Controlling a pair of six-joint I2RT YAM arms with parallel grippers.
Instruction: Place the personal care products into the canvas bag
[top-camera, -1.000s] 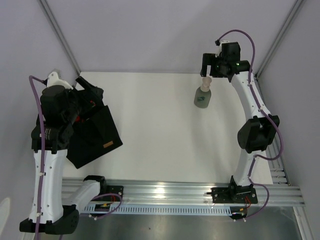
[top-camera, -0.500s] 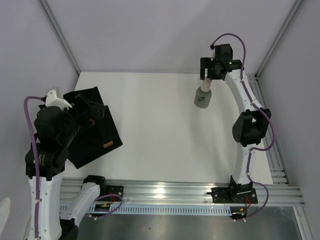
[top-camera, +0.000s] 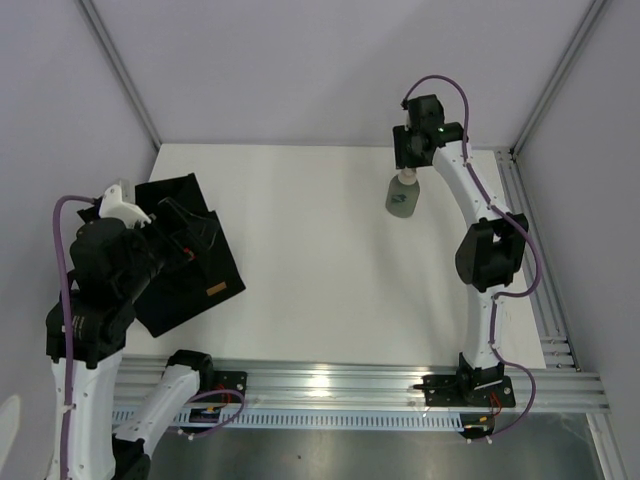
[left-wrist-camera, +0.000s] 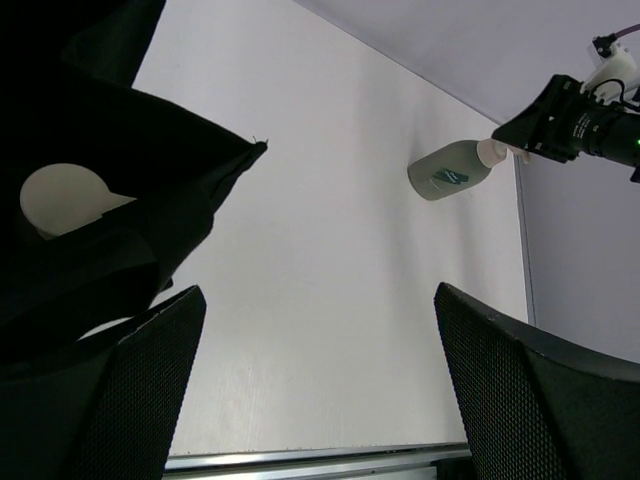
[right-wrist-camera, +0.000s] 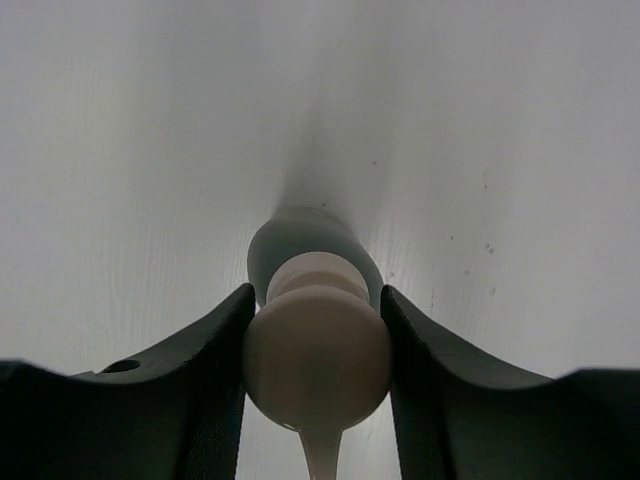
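A grey bottle (top-camera: 402, 196) with a pale cap stands on the white table at the back right. My right gripper (top-camera: 408, 170) is shut on its cap. In the right wrist view both black fingers (right-wrist-camera: 200, 390) press the round cap (right-wrist-camera: 316, 355), with the grey body (right-wrist-camera: 312, 240) beyond. The black canvas bag (top-camera: 195, 275) with a tan label (top-camera: 212, 291) lies at the left. My left gripper (top-camera: 188, 232) hovers over it, open and holding nothing (left-wrist-camera: 315, 400). A cream round cap (left-wrist-camera: 60, 198) shows inside the bag (left-wrist-camera: 110, 130). The left wrist view also shows the grey bottle (left-wrist-camera: 450, 172).
A grey wall and a metal frame post stand close behind the right gripper. An aluminium rail (top-camera: 330, 385) runs along the table's near edge, carrying both arm bases. White tabletop (top-camera: 310, 260) lies between bag and bottle.
My right gripper came down over the bottle's cap and closed on it. The left arm drew back towards the near left, leaving more of the bag's far corner in view.
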